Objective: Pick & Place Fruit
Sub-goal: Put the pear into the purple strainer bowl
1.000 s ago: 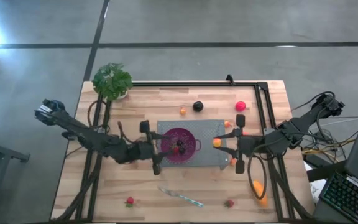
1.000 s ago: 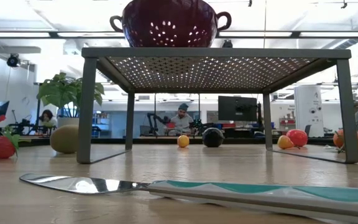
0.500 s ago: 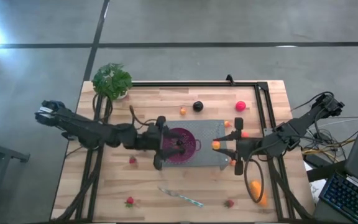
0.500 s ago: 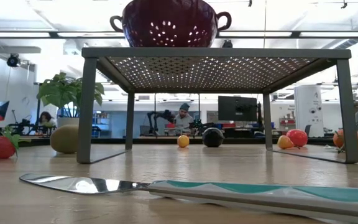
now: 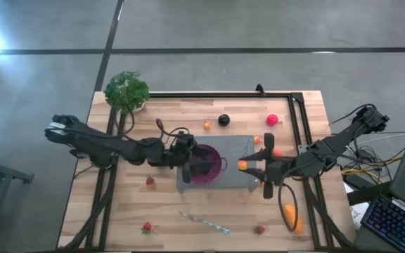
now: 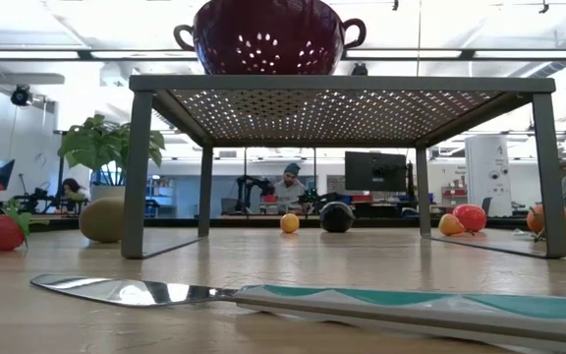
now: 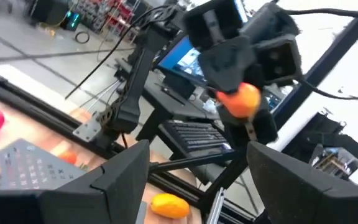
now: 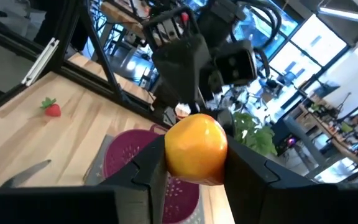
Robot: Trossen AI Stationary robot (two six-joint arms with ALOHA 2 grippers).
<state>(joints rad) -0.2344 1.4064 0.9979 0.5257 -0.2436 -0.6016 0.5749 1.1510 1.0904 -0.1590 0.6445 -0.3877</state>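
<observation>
The left tool (image 5: 201,161) has been moved over the colander (image 5: 206,164), fingers now apart; an orange fruit (image 8: 196,148) is kept clamped in the right tool (image 5: 247,167), awaiting delivery.

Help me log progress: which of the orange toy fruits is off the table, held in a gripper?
The round orange fruit clamped between the right gripper jaws near the magenta colander; the other orange pieces lie on the wooden table.
</observation>
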